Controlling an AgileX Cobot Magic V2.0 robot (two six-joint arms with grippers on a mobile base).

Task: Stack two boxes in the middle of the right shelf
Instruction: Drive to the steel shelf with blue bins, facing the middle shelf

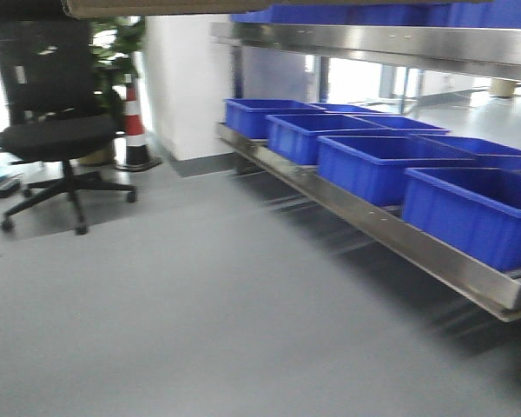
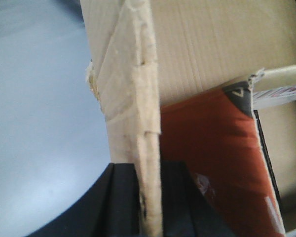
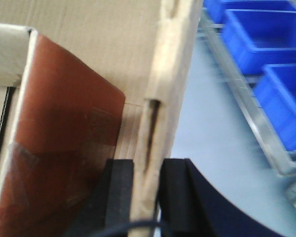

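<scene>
Black foam pads [image 2: 123,202] fill the bottom of the left wrist view: the left jaws are clamped tight on one upright side wall of an open cardboard carton [image 2: 212,44]. The right jaws, pads [image 3: 119,192] likewise squeezed together, pinch the opposite wall. Gripping both walls probably lets the two arms carry the carton level between them. Inward of each pair of jaws, inside the carton, lies a red-brown packet [image 2: 212,163]. Its grey tab [image 2: 239,96] bears a pale V-like mark, and a printed strip [image 2: 281,91] beside it is too blurred to read. Outward of the right jaws runs the steel rack [image 1: 399,239], its low tier full of blue bins [image 1: 469,208]; the carton is not yet on it.
</scene>
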